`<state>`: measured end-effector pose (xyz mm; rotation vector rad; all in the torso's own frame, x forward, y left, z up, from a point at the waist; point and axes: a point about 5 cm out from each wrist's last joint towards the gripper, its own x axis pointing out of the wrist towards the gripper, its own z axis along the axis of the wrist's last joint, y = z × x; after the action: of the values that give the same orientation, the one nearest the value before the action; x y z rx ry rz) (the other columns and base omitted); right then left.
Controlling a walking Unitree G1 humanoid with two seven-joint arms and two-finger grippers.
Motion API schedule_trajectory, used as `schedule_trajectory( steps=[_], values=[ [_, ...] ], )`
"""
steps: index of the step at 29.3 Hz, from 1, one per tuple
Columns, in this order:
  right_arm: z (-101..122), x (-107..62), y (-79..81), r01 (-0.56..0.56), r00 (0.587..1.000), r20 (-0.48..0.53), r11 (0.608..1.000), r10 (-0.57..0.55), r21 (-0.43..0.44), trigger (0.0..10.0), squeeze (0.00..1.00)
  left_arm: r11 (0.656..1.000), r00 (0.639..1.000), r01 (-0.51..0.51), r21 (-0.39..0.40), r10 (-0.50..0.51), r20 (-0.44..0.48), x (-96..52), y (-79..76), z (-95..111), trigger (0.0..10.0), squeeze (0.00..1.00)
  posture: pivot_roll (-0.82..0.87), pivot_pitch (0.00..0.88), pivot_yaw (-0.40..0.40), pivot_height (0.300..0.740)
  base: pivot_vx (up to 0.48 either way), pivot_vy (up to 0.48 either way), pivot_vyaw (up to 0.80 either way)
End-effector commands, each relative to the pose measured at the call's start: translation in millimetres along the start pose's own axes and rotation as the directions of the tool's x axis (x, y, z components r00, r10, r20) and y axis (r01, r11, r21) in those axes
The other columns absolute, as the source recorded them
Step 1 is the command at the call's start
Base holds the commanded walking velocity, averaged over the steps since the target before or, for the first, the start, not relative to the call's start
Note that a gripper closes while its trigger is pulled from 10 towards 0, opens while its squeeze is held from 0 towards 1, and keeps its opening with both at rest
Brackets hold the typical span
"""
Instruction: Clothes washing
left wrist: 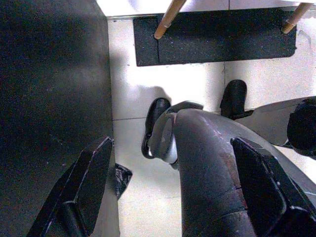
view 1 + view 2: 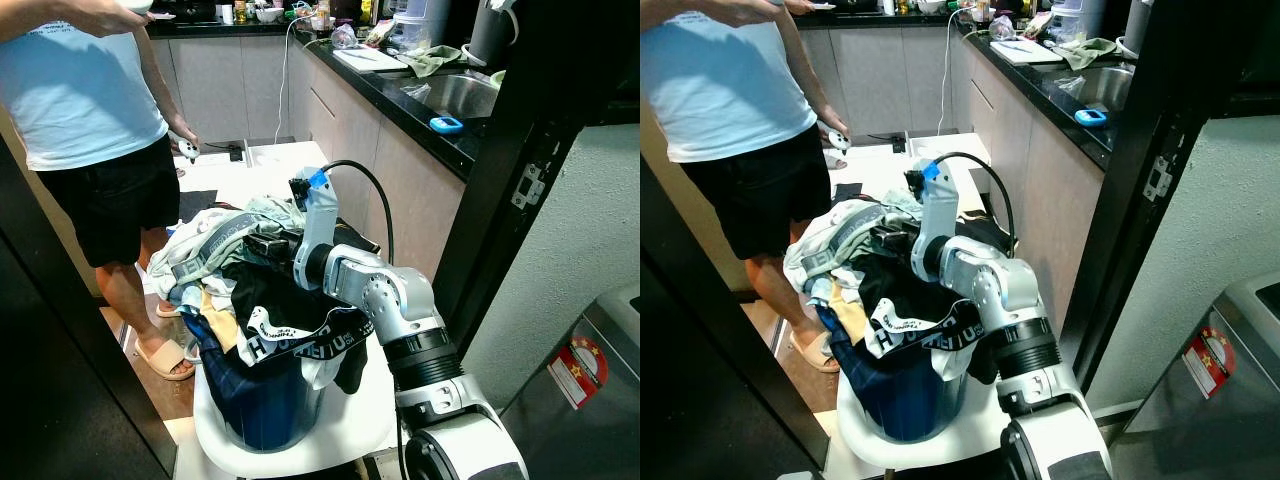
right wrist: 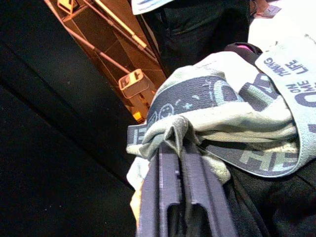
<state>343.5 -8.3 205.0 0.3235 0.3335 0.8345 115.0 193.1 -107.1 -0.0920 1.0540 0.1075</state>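
The right gripper [image 3: 178,143] has its fingers clenched on a pale green garment [image 3: 217,123] atop the full laundry basket [image 2: 265,400], while the left gripper [image 1: 173,187] hangs with fingers released above the floor [image 1: 133,98].

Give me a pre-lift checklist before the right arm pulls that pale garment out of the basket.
1. Grip: right gripper fingers closed on a fold of the pale green garment: ok.
2. Single item: garment lies tangled with other clothes in the blue basket: cannot tell.
3. Basket seated on the white chair: ok.
4. Person standing close beside the basket: not ok.
5. Left gripper open, hanging beside the robot's leg above the floor: ok.
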Motion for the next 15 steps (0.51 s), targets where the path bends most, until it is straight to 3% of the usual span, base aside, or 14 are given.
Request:
schedule_trajectory(
  steps=[1, 6, 10, 12, 13, 15],
  values=[
    [-21.2, 4.2, 5.4, -0.01, 0.999, -0.033, 0.998, 0.012, 0.06, 0.0, 0.0, 1.0, 0.999, 0.011, -0.014, -0.012, -0.039, -1.5, -3.0, -9.6, 10.0, 0.0, -0.01, 0.0, -0.069, 0.74, 0.0, 0.0, 0.0],
    [-19.3, 4.0, 5.0, -0.007, 1.0, -0.02, 0.998, 0.008, 0.06, 0.0, 0.0, 1.0, 0.999, 0.012, -0.015, -0.012, -0.038, -1.3, -3.2, -9.3, 10.0, 0.0, -0.01, 0.0, -0.068, 0.74, 0.0, 0.0, 0.0],
    [-4.9, 3.2, 11.9, -0.074, 0.994, 0.08, 0.994, 0.068, 0.081, 0.0, 0.0, 1.0, 0.999, 0.012, -0.016, -0.013, -0.037, -1.1, -3.5, -8.5, 10.0, 0.0, 0.0, 0.0, -0.067, 0.74, 0.0, 0.0, 0.0],
    [39.0, -7.1, 32.4, -0.286, 0.909, 0.345, 0.952, 0.233, 0.11, 0.0, 0.0, 1.0, 0.999, 0.011, -0.019, -0.011, -0.031, -0.6, -3.0, -6.2, 10.0, 0.0, 0.0, 0.0, -0.065, 0.74, 0.0, 0.0, 0.0],
    [63.8, -16.1, 39.0, -0.376, 0.835, 0.472, 0.919, 0.282, 0.118, 0.0, 0.0, 1.0, 1.0, 0.01, -0.02, -0.01, -0.028, -0.2, -2.7, -4.6, 10.0, 0.0, 0.0, 0.0, -0.065, 0.74, 0.0, 0.0, 0.0],
    [93.6, -27.5, 40.9, -0.444, 0.746, 0.599, 0.888, 0.293, 0.119, 0.0, 0.0, 1.0, 1.0, 0.009, -0.023, -0.009, -0.022, 0.3, -2.1, -2.1, 10.0, 0.0, 0.0, 0.0, -0.063, 0.74, 0.0, 0.0, 0.0]
  ],
)
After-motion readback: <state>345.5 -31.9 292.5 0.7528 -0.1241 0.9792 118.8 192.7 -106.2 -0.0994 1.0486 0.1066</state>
